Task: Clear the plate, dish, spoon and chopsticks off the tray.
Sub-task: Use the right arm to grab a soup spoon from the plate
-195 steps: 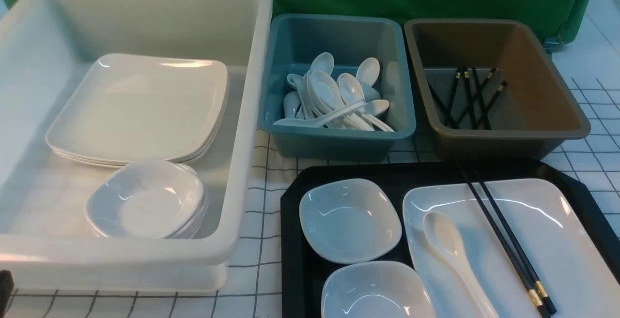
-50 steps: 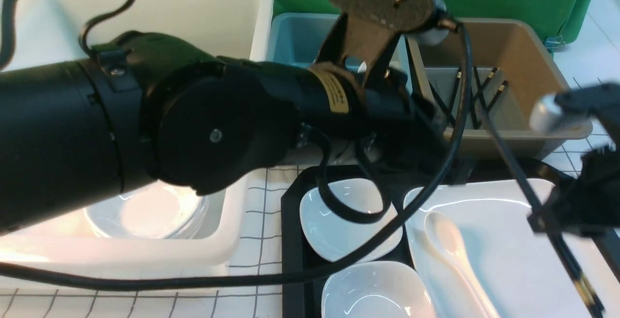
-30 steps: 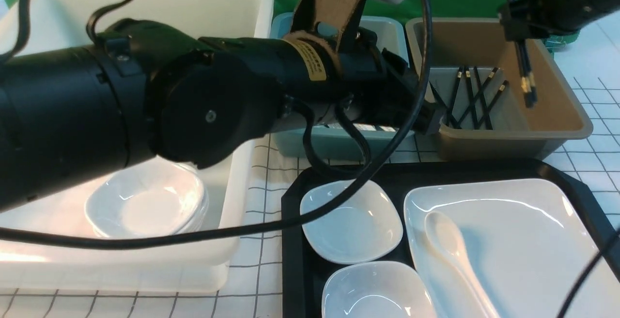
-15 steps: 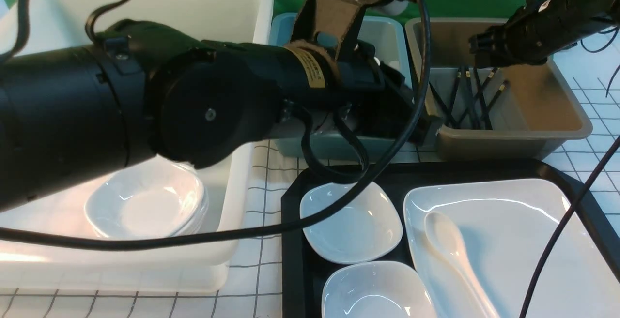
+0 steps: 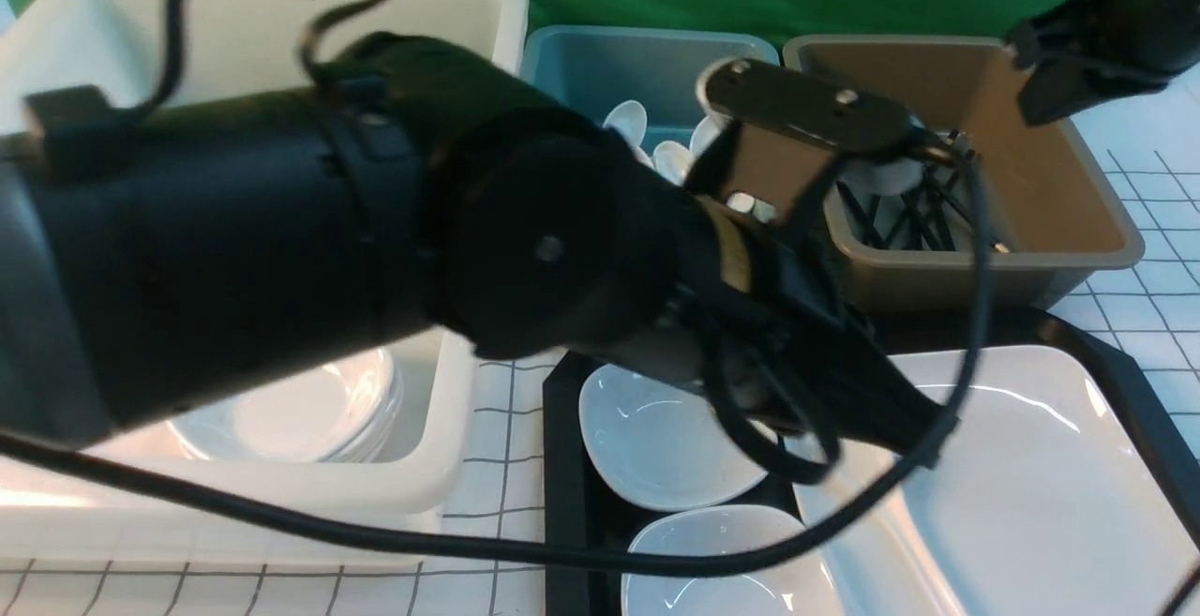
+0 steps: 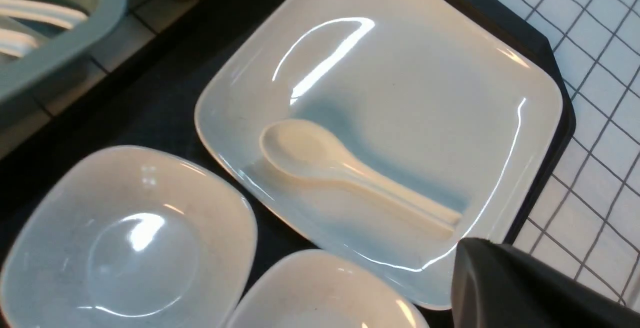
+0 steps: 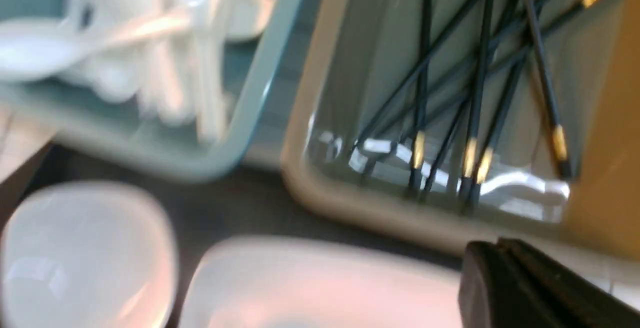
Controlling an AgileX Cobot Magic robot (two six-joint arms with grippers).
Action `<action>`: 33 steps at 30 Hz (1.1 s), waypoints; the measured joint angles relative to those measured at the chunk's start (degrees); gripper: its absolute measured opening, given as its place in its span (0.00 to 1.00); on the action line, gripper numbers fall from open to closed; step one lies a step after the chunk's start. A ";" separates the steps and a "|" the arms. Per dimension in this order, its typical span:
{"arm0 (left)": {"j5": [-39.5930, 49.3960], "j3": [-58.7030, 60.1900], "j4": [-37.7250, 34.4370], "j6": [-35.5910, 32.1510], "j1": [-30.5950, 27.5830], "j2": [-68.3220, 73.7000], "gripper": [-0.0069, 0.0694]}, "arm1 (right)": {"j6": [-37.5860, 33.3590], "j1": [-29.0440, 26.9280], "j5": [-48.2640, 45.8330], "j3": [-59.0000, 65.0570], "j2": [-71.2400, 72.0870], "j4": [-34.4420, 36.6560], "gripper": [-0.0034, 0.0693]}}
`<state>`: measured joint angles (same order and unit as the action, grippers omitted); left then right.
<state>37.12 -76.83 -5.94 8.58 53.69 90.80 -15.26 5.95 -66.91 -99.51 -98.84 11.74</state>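
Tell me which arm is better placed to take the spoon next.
Left. The left gripper hangs close over the spoon on the plate; the right gripper is away above the brown tub.

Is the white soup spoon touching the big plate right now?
Touching. The left wrist view shows the spoon lying on the plate, bowl and handle resting against its surface.

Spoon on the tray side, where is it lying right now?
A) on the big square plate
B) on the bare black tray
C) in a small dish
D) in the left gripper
A: the left wrist view shows the spoon lying flat on the plate, apart from the small dish beside the plate.
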 joint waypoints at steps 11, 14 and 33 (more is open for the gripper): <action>11.05 -2.75 6.39 1.89 0.32 1.16 0.09 | 0.25 12.46 6.22 34.88 17.84 0.07 0.34; 14.13 -2.79 7.07 0.87 0.32 0.78 0.09 | 0.60 17.33 15.12 43.97 17.97 0.07 0.54; 17.20 -2.81 7.24 -0.51 0.32 0.79 0.09 | 6.22 20.43 26.35 53.32 9.73 -5.30 0.13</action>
<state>54.32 -79.64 1.30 8.07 54.01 91.59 -9.03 26.38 -40.56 -46.19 -89.11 6.44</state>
